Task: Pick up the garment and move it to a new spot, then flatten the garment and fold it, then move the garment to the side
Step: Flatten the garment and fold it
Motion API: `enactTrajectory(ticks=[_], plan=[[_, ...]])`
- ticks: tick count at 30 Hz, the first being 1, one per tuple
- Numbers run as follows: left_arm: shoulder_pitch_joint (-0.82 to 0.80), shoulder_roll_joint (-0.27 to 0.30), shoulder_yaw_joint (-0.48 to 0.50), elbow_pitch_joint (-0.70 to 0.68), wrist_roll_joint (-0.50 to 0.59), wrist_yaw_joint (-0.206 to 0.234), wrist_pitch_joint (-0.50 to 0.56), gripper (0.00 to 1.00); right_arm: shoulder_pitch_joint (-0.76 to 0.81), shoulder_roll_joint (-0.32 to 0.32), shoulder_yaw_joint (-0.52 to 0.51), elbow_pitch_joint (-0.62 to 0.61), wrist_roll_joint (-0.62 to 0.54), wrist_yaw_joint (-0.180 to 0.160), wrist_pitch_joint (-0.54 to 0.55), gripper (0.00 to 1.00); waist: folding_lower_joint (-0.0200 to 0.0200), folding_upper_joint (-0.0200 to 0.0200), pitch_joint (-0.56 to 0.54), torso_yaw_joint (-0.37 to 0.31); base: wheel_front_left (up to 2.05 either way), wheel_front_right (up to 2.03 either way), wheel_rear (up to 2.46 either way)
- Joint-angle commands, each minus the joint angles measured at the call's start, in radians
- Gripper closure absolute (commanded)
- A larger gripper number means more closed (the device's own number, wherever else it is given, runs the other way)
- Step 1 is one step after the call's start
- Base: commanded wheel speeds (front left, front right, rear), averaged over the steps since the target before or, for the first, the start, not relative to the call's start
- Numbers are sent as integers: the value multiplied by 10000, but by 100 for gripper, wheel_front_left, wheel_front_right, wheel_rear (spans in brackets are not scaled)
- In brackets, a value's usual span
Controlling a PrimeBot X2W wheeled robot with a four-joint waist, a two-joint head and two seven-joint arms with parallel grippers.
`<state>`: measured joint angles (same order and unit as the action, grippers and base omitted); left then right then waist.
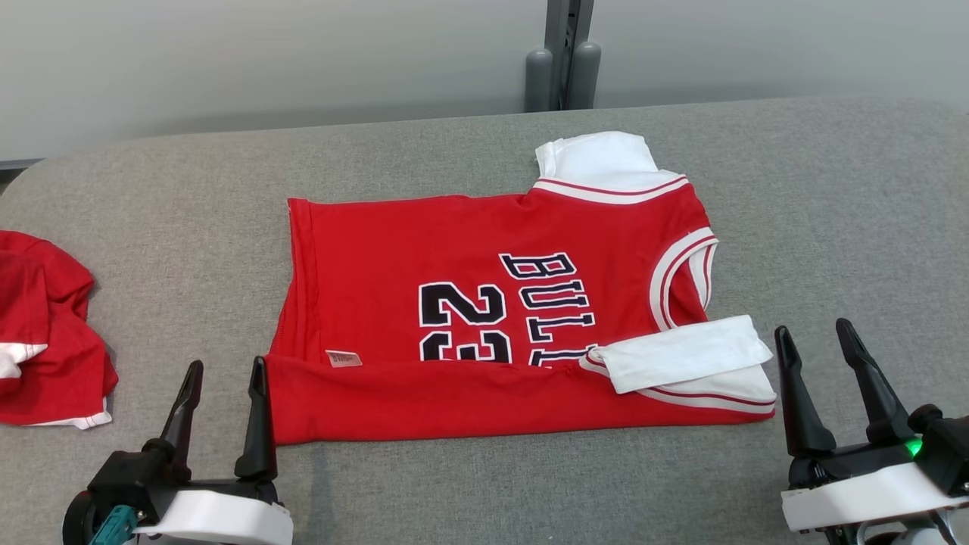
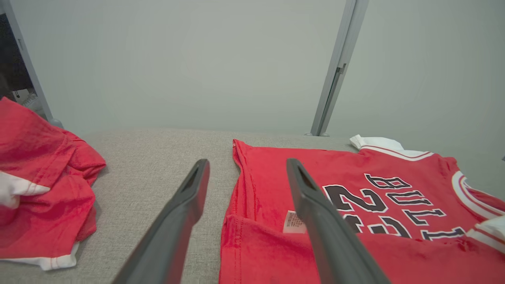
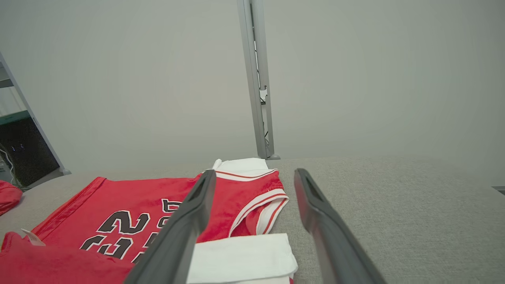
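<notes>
Smooth red jersey lies folded rectangular on coarse grey woven surface.

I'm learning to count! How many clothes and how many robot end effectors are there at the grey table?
Clothes: 2 (the red jersey, near edge folded over, and a crumpled red garment at the left)
End effectors: 2 (the left end effector and the right end effector, both open, holding nothing)
Total: 4
</notes>
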<state>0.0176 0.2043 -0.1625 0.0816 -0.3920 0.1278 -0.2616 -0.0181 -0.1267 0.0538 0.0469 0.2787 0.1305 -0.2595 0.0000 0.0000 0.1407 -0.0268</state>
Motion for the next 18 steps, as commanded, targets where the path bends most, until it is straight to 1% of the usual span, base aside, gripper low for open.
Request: enactTrajectory(ticks=[1, 6, 10, 12, 15, 18], plan=[[47, 1, 79, 37, 79, -97, -42, 0, 50, 1, 5, 13, -85, 5, -72, 0, 0, 0, -8, 0, 0, 0, 0], [-22, -159, 220, 353, 215, -386, -41, 0, 38, 91, -11, 118, -120, 5, -73, 0, 0, 0, -19, 39, 0, 0, 0], [-238, -249, 331, 550, 339, -537, -39, 0, -50, 93, -17, 193, -135, 5, -74, 0, 0, 0, 32, 74, 0, 0, 0], [-350, -277, 349, 873, 272, -644, -26, 0, -85, 92, 16, 337, -86, 5, -70, 0, 0, 0, 79, 80, 0, 0, 0], [-494, -364, 227, 1511, 185, -753, 47, 0, -120, -105, 171, 1020, -50, 3, -64, 0, 0, 0, 193, 49, 0, 0, 0], [-688, -421, 166, 2234, 47, -878, 95, 0, -300, -171, 318, 1806, 50, 3, -64, 0, 0, 0, 355, 22, 0, 0, 0]])
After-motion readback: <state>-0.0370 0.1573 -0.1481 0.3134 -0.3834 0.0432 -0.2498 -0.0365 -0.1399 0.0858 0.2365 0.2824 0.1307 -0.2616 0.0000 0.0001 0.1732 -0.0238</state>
